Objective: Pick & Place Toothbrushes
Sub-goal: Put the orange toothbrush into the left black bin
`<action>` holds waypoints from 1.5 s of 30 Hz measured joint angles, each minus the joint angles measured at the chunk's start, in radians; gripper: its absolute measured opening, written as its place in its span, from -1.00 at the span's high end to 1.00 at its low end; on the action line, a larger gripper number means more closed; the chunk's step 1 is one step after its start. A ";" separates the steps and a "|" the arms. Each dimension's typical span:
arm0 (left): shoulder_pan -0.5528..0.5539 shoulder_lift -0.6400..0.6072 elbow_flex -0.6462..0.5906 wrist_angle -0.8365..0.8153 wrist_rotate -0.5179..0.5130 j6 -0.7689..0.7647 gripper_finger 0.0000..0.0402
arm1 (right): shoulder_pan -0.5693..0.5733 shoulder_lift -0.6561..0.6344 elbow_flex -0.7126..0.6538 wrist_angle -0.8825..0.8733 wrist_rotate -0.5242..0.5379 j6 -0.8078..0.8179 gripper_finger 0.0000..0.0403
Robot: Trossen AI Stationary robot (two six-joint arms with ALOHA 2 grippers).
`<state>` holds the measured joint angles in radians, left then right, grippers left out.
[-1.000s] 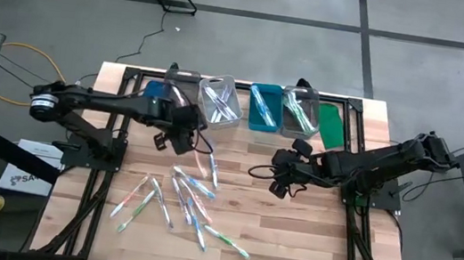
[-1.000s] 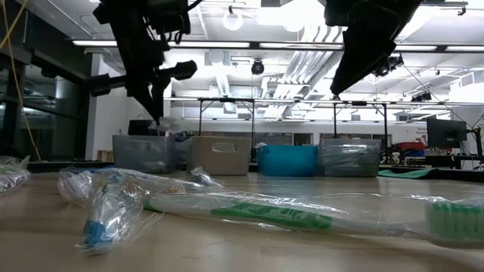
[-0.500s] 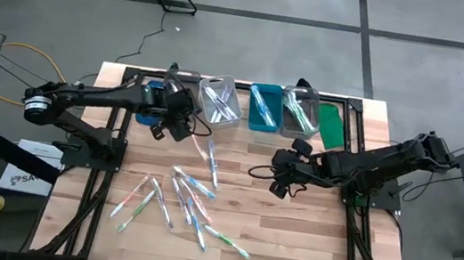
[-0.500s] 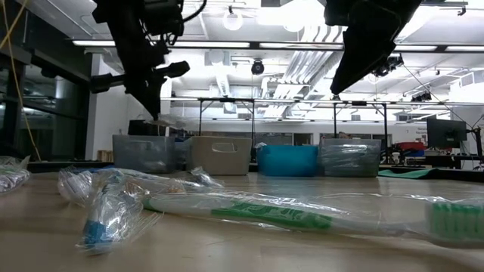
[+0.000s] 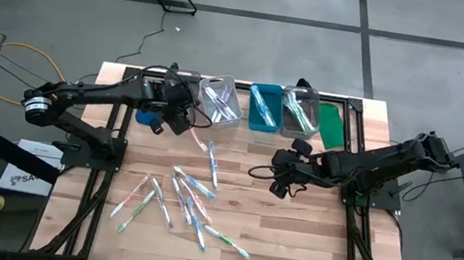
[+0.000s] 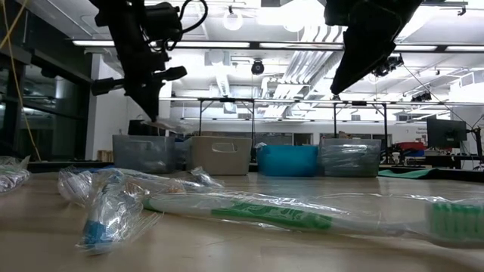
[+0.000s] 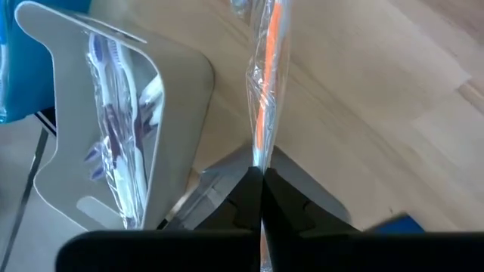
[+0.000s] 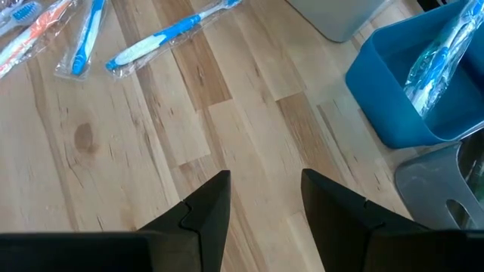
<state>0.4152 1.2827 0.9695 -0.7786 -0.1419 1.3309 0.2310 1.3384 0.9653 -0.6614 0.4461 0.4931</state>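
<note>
Gripping one orange toothbrush (image 7: 266, 98), left claw (image 5: 181, 121)

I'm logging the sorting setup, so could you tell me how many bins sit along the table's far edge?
4, in a row: grey bin leftmost, clear bin, teal bin, another clear bin rightmost. The left arm partly covers the first.

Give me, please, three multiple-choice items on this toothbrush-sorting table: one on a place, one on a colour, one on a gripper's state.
1. Where is the left gripper?
A. by the bins at the table's far edge
B. over the loose pile
C. off the table
2. What colour shows in the wrapped toothbrush it holds?
A. green
B. orange
C. purple
3. How is the right gripper?
A. shut on a brush
B. open, empty
C. inside a bin

Answers: 1 A, the high view shows it beside the clear bin. 2 B, seen in the left wrist view. 3 B, bare wood shows between its fingers.
</note>
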 joint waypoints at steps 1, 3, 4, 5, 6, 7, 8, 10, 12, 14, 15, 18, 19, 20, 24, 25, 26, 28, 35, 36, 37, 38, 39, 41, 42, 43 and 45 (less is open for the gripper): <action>-0.001 0.000 0.001 -0.004 -0.012 0.000 1.00 | 0.000 0.000 0.000 0.000 0.000 0.000 0.23; -0.001 0.001 0.018 -0.040 -0.023 0.000 1.00 | 0.000 0.000 0.000 0.000 0.000 0.000 0.23; -0.001 0.001 0.031 -0.054 -0.025 0.000 1.00 | 0.000 0.000 0.000 0.000 0.000 0.000 0.23; -0.001 0.001 0.047 -0.065 -0.027 0.001 1.00 | 0.000 0.000 0.000 0.000 0.000 0.000 0.23; -0.001 0.001 0.064 -0.075 -0.027 0.001 1.00 | 0.000 0.000 0.000 0.000 0.000 0.000 0.23; -0.001 0.001 0.083 -0.091 -0.027 0.002 1.00 | 0.000 0.000 0.000 0.000 0.000 0.000 0.23; -0.001 0.001 0.104 -0.104 -0.031 0.005 1.00 | 0.000 0.000 0.000 0.000 0.000 0.000 0.23; 0.004 0.000 0.144 -0.123 -0.047 0.026 1.00 | 0.000 0.000 0.000 0.000 0.000 0.000 0.23; 0.022 0.000 0.178 -0.134 -0.051 0.061 1.00 | 0.000 0.000 0.000 0.002 0.000 0.000 0.23; 0.047 0.000 0.207 -0.137 -0.053 0.099 1.00 | 0.000 0.000 0.000 0.007 0.000 0.000 0.23; 0.065 0.000 0.218 -0.137 -0.053 0.123 1.00 | 0.000 0.000 0.000 0.008 0.000 0.000 0.23; 0.122 0.000 0.243 -0.138 -0.053 0.189 1.00 | 0.000 0.000 0.000 0.008 0.000 0.000 0.23; 0.145 0.000 0.251 -0.137 -0.053 0.207 1.00 | 0.000 0.000 0.000 0.008 0.000 -0.001 0.23; 0.170 0.000 0.256 -0.136 -0.053 0.227 1.00 | 0.000 0.000 0.000 0.008 0.000 -0.001 0.23; 0.281 0.004 0.263 -0.136 -0.029 0.319 1.00 | 0.000 0.000 0.000 0.008 0.000 -0.001 0.23; 0.309 0.008 0.263 -0.136 -0.012 0.345 1.00 | 0.000 0.000 0.000 0.008 0.000 -0.001 0.23; 0.334 0.014 0.263 -0.137 0.008 0.369 1.00 | 0.000 0.000 0.000 0.009 0.000 -0.002 0.23; 0.381 0.025 0.263 -0.137 0.038 0.423 1.00 | 0.000 0.000 0.000 0.015 0.000 -0.004 0.23; 0.431 0.082 0.263 -0.092 0.058 0.519 1.00 | 0.000 0.000 0.000 0.041 0.000 -0.024 0.23; 0.437 0.093 0.263 -0.091 0.059 0.525 1.00 | 0.000 0.000 0.000 0.046 0.000 -0.026 0.23; 0.442 0.105 0.263 -0.093 0.054 0.537 1.00 | 0.000 0.000 0.000 0.049 0.000 -0.026 0.23; 0.443 0.119 0.263 -0.093 0.045 0.554 1.00 | 0.000 0.000 0.000 0.049 0.000 -0.026 0.23; 0.445 0.134 0.263 -0.092 0.029 0.568 1.00 | 0.000 0.000 0.000 0.049 0.000 -0.026 0.23; 0.445 0.164 0.262 -0.093 -0.002 0.580 1.00 | 0.000 0.000 0.000 0.049 0.000 -0.026 0.23; 0.446 0.175 0.262 -0.092 -0.016 0.586 1.00 | 0.000 0.000 0.000 0.049 0.000 -0.026 0.23; 0.449 0.183 0.262 -0.091 -0.021 0.595 1.00 | 0.000 0.000 0.000 0.050 0.000 -0.026 0.23; 0.452 0.205 0.262 -0.082 -0.022 0.605 1.00 | 0.000 0.000 0.000 0.051 0.000 -0.026 0.23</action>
<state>0.8669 1.4878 1.2320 -0.8609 -0.1638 1.9358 0.2310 1.3384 0.9653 -0.6104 0.4461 0.4667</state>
